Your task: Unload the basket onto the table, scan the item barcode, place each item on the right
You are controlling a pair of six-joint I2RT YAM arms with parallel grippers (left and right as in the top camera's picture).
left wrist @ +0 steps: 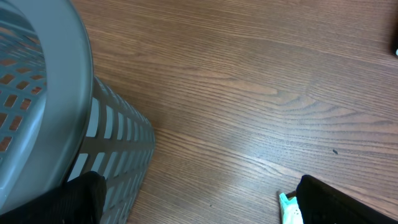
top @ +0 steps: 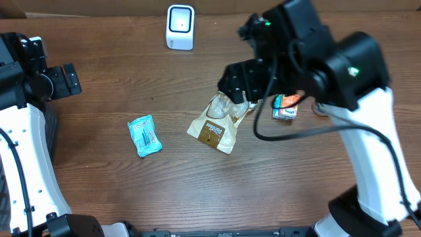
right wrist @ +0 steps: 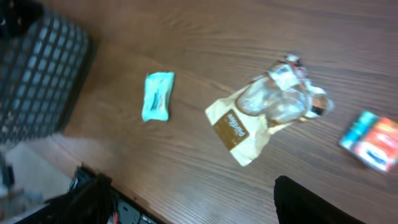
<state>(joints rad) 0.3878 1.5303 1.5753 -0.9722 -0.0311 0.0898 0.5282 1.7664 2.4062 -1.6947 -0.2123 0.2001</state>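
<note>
At the far left my left gripper (left wrist: pixel 199 186) stands wide open with nothing in it, parked beside the grey slotted plastic basket (left wrist: pixel 37 93) and well apart from the work. Next comes a flat teal foil packet (top: pixel 145 135) lying on the brown wooden table (top: pixel 99 191). Then, at the back edge, stands the small white barcode scanner (top: pixel 180 26).

The item I take to be the one for scanning is the tan paper bag (top: pixel 216 125) with a crumpled clear top, mid-table. Its long axis runs diagonally, tan end toward the front left, clear end toward the back right. My right gripper (right wrist: pixel 193 186) hangs over that clear end, jaws spread and empty, so this arm is plainly the nearer one. I judge a descent comes next. Further right lies a small orange-and-teal carton (top: pixel 286 106).
</note>
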